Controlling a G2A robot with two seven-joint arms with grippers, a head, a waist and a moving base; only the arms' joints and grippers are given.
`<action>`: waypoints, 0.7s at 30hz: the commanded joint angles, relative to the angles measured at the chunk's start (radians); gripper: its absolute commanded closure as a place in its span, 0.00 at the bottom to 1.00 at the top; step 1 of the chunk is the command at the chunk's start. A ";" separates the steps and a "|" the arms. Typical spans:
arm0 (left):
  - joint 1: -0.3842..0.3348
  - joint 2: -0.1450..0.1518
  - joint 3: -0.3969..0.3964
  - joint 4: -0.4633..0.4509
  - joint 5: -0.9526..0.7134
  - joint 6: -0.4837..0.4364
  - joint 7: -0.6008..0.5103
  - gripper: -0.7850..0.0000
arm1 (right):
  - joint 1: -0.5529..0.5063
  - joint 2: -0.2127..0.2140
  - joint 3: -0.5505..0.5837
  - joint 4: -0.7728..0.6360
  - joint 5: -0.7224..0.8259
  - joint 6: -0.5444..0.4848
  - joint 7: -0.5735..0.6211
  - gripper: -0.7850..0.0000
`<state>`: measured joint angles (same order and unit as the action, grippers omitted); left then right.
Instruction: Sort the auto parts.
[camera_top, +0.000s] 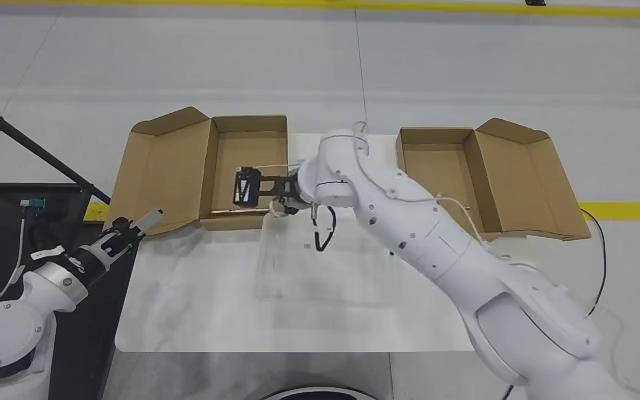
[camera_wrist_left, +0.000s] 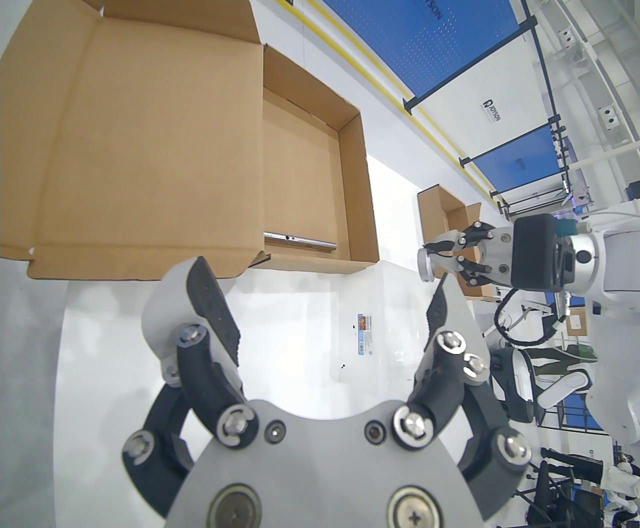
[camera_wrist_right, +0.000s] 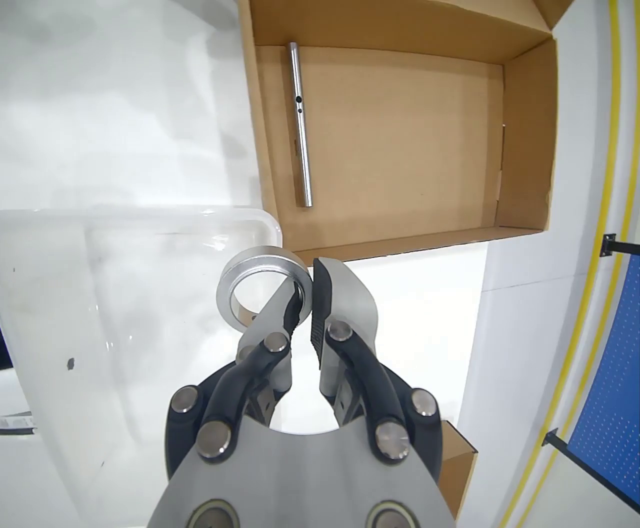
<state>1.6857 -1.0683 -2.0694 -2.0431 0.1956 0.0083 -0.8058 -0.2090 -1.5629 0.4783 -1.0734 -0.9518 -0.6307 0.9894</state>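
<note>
White worktop (camera_top: 190, 310) carries a clear bin (camera_wrist_right: 150, 212) between a left box (camera_wrist_right: 525, 150) and a right box (camera_top: 435, 190). We see the right gripper (camera_wrist_right: 306, 295), jaws clamped on a ring (camera_wrist_right: 260, 257), over the bin's corner just beside the left box, where a rod (camera_wrist_right: 301, 125) lies; we judge the ring lifted for sorting. Our left gripper (camera_wrist_left: 322, 280) hovers aside, jaws apart, leaving room

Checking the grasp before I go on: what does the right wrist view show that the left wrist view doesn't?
Right wrist view: one finger of the right pincer goes through the ring, the other presses its outer wall. Left wrist view: the open left pincer, and a sticker on the clear tub. Both: the ring in the right pincer, and the rod lying in the box.
</note>
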 joint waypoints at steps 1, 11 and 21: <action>0.000 0.000 0.000 0.000 0.000 0.000 0.000 0.00 | 0.000 -0.016 -0.018 0.036 -0.029 0.048 -0.038 1.00; 0.000 0.000 0.000 0.000 0.000 0.000 0.000 0.00 | 0.046 -0.168 -0.129 0.353 -0.090 0.197 -0.251 1.00; 0.000 0.000 0.000 0.000 0.000 0.000 0.000 0.00 | 0.064 -0.309 -0.173 0.596 -0.105 0.234 -0.399 1.00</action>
<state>1.6857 -1.0683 -2.0694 -2.0431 0.1956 0.0083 -0.8058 -0.1459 -1.8609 0.3061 -0.4996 -1.0602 -0.3839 0.5986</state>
